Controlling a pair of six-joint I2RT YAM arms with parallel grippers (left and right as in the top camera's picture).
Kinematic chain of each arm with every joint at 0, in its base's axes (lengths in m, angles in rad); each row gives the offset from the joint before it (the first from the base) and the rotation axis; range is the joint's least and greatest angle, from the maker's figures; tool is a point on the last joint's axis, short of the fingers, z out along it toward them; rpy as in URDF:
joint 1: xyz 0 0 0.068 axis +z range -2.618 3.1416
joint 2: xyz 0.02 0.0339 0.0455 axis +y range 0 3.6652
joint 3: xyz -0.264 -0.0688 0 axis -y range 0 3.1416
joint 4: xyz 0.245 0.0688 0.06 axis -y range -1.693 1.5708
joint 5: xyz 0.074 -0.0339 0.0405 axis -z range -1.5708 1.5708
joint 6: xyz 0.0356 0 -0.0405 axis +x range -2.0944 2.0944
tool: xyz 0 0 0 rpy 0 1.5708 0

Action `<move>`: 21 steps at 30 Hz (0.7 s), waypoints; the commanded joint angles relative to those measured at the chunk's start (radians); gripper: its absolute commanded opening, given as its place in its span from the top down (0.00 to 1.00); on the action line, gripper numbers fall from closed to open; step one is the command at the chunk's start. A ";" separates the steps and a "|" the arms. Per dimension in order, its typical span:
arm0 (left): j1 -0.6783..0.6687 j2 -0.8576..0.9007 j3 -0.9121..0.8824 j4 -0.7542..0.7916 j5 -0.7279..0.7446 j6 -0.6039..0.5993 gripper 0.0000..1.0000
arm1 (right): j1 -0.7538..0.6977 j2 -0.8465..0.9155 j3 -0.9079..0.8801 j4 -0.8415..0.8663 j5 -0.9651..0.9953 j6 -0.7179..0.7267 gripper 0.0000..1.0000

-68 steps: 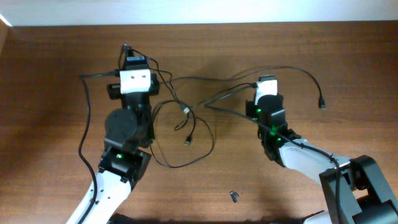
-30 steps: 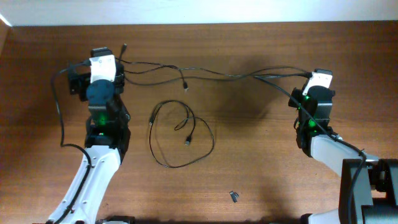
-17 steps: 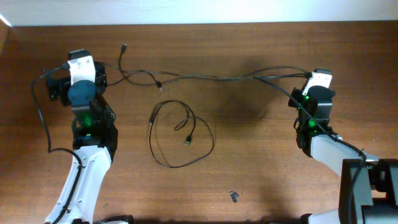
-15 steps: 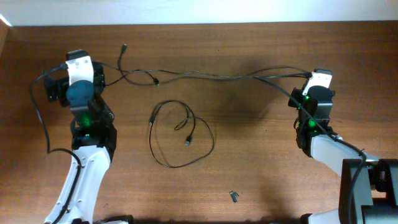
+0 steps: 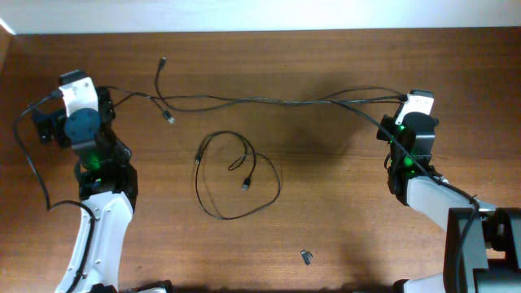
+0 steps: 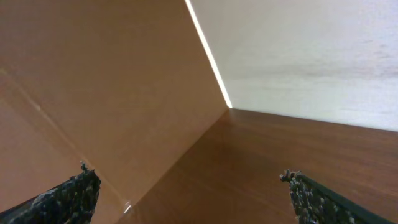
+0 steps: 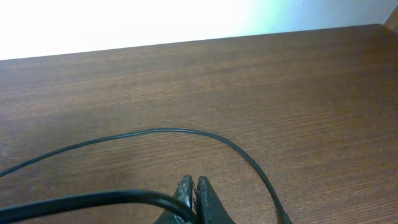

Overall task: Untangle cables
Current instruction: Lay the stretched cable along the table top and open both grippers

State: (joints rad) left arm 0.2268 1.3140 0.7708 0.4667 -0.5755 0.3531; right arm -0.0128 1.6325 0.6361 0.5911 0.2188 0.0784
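Observation:
One long thin black cable (image 5: 285,102) stretches across the back of the table, from my right gripper (image 5: 418,99) towards the left arm. Its left part ends in a small plug (image 5: 169,120), and another end (image 5: 163,61) points to the back. A second cable (image 5: 236,181) lies in a loose coil at the centre. In the right wrist view my right gripper (image 7: 194,186) is shut on the long cable (image 7: 93,200). My left gripper (image 5: 75,84) is at the far left. In its wrist view the left gripper (image 6: 189,183) is wide open with nothing between its fingers (image 6: 74,196).
A tiny dark clip-like piece (image 5: 307,257) lies near the front of the table. Thick black arm wires (image 5: 32,175) loop out beside the left arm. The table's back edge meets a pale wall (image 5: 260,15).
The left arm has swung further left, and the long cable's left plug has slid left with it. The right arm has moved right, and the coiled cable has not moved.

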 commanded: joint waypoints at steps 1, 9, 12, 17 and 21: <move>0.031 0.005 0.004 0.003 -0.015 0.008 0.00 | -0.027 -0.003 0.004 0.003 0.017 0.004 0.96; 0.032 0.005 0.004 0.007 -0.016 0.008 0.00 | -0.042 -0.003 0.004 0.013 0.021 -0.001 0.96; 0.031 0.006 0.004 0.002 0.048 0.008 0.00 | -0.075 -0.003 0.004 0.019 0.020 0.000 0.96; 0.031 0.036 0.004 -0.020 0.290 0.008 0.05 | -0.108 -0.003 0.004 0.034 0.016 -0.001 0.96; 0.031 0.121 0.004 -0.039 0.404 0.008 0.05 | -0.108 -0.003 0.004 0.067 0.017 -0.001 0.96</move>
State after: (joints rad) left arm 0.2478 1.3712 0.7708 0.4397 -0.2924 0.3565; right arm -0.1127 1.6325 0.6361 0.6392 0.2195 0.0753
